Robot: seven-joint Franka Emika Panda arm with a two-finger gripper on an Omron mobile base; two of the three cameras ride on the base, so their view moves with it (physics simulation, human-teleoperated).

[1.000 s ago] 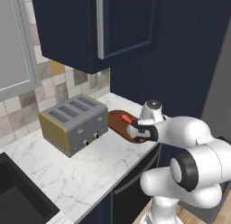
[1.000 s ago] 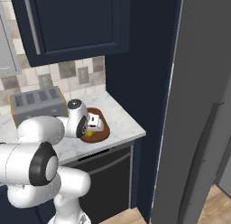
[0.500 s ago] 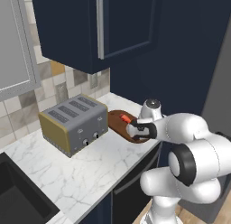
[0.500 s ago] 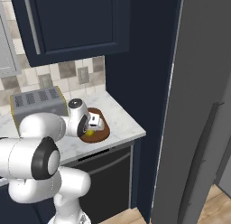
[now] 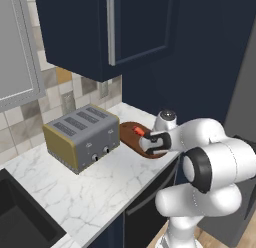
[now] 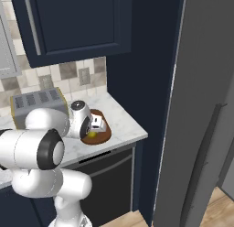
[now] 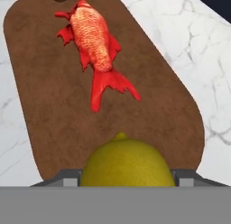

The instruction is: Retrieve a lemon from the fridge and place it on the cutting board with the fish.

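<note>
Hovering over the cutting board (image 7: 54, 105), I keep my pincer (image 7: 127, 173) pinched on the lemon (image 7: 127, 166), one finger at each side. In the hand view the lemon sits at 6 o'clock and the fish (image 7: 94, 47) lies on the board toward 12 o'clock, apart from it. The board rests on the marble counter (image 5: 95, 187) beside the toaster (image 5: 82, 137).

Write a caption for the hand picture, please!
Lemon between the gripper fingers, over the cutting board beside the fish.
</note>
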